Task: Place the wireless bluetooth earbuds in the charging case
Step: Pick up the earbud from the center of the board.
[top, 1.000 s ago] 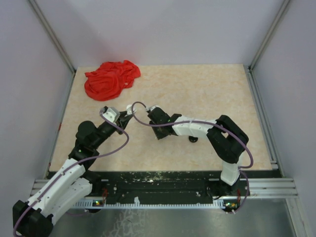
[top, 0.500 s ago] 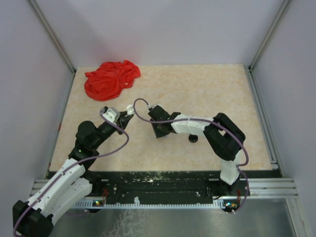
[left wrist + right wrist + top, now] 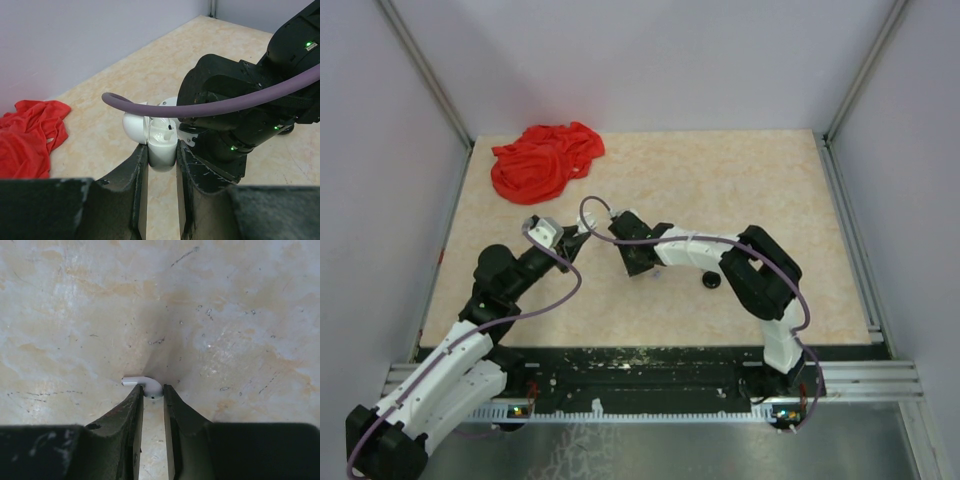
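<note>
Grippers both loaded: left gripper clamps the charging case, right gripper (nearly closed) pinches an earbud.

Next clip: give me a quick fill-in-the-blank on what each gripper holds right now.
The left gripper clamps the charging case, whose lid is ____.
The right gripper pinches an earbud coloured ____.
The crumpled cloth near the far-left corner is ____.
Missing words: open; white; red.
</note>
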You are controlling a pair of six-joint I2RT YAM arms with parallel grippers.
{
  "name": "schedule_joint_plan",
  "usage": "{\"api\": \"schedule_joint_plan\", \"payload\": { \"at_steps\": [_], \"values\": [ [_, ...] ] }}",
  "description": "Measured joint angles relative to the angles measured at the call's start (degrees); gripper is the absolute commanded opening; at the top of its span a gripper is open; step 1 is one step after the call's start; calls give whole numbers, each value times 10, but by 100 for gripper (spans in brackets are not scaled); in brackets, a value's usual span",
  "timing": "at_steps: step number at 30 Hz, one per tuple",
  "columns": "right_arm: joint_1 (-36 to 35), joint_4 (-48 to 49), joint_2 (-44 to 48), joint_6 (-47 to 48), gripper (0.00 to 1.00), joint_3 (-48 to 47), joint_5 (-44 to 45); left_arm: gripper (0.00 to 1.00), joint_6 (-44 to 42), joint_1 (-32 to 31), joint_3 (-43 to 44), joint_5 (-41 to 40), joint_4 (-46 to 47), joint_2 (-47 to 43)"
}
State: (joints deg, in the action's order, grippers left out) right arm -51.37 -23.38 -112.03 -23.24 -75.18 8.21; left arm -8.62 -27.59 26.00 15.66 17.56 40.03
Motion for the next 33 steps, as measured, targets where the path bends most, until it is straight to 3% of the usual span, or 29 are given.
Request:
{"api": "schedule_joint_plan", "payload": {
  "at_steps": [8, 15, 22, 33],
  "values": [
    [1, -30, 0, 47, 9, -8, 15, 1, 0, 0, 0, 0, 0, 0],
    [2, -101, 25, 82, 8, -9, 48, 1, 0, 0, 0, 7, 1, 3],
    [2, -161, 117, 107, 8, -17, 96, 1, 0, 0, -3, 19, 16, 19],
    [-4, -234, 219, 136, 8, -95, 165, 0, -8, 0, -48, 62, 130, 34]
  ]
}}
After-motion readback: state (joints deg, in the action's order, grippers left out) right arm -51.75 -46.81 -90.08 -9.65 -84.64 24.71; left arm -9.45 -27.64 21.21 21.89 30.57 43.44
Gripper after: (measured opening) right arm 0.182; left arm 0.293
